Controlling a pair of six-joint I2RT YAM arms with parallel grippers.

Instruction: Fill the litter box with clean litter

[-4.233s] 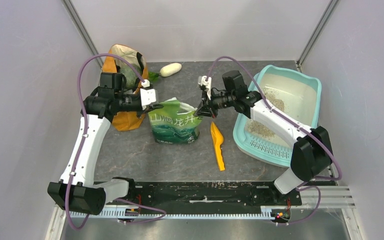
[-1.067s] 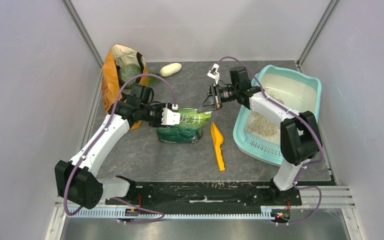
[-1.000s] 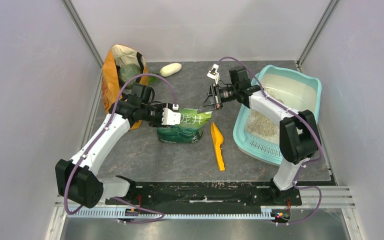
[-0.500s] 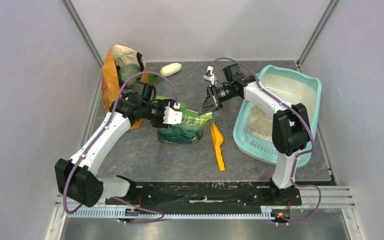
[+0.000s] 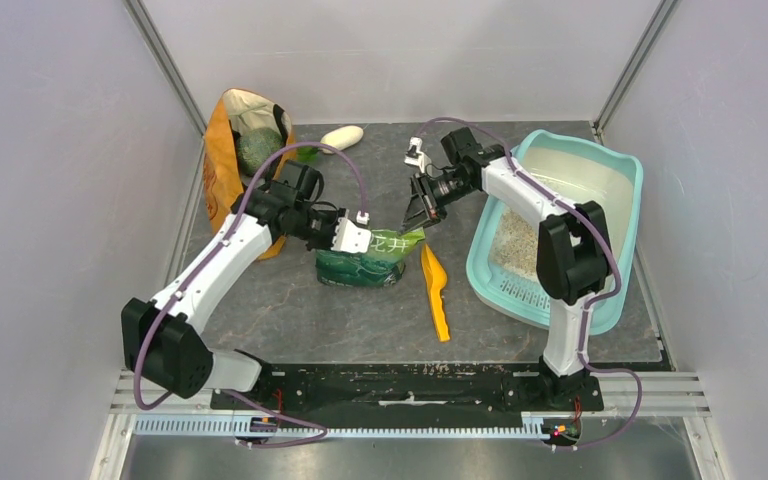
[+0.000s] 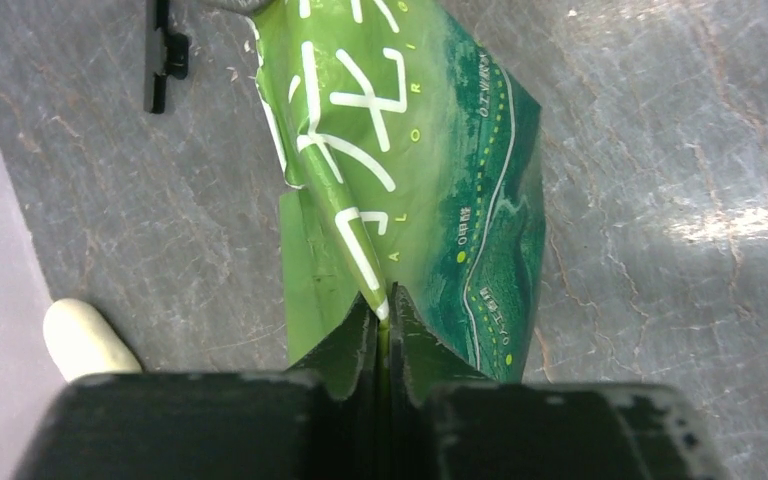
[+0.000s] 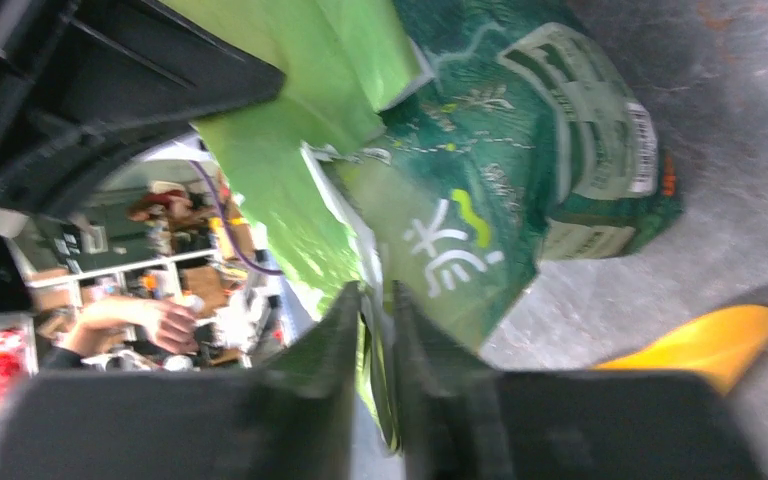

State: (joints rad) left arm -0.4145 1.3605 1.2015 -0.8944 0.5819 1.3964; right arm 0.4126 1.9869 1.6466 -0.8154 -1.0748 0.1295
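Litter box [image 5: 622, 195] at the right of the table [image 5: 350, 325], the left gripper pinching the green bag [image 5: 365, 262] beside it, the right gripper slightly open around the bag's edge.
The box lies with its grille end toward the arm bases, and a patch of litter [image 5: 513, 250] covers part of its floor. An orange scoop [image 5: 436, 290] lies just left of it, beside the bag. The left gripper [image 6: 384, 305] is clamped on the bag's top edge from the left, and the right gripper [image 7: 375, 300] is slightly open around it at the right.

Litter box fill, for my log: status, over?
Gripping green bag top: left gripper, shut; right gripper slightly open around it. Partial litter in litter box. Loose orange scoop between bag and box.
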